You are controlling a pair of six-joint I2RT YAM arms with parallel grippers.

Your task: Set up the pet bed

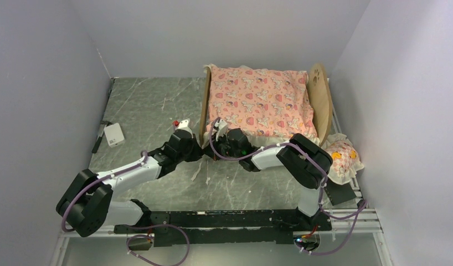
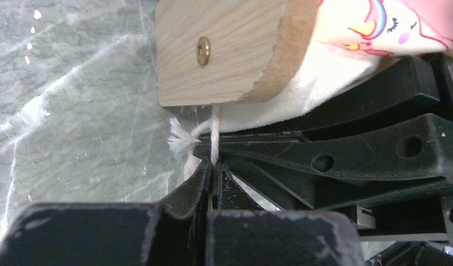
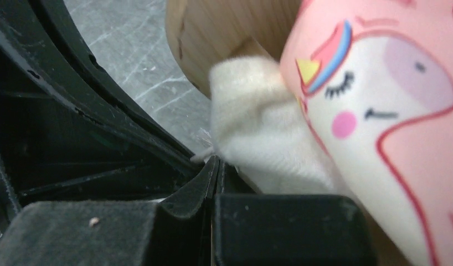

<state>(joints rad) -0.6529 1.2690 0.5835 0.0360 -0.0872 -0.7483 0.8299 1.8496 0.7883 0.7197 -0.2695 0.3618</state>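
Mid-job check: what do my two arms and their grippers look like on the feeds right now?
Both the left arm and right arm have white link shells between bulky black joint housings, with thin purple cables looped along them. The left gripper and right gripper are matte black plastic, fingers tapering to wedge tips, scuffed.

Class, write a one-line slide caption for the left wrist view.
Left gripper, jaws shut, pinches white string beneath a wooden corner of the pet bed.

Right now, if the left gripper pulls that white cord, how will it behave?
Probably floppy: the white cord curls and frays at its end. Likely light, being thin beside the wooden footboard. Pinched in the shut left gripper, it might slip out.
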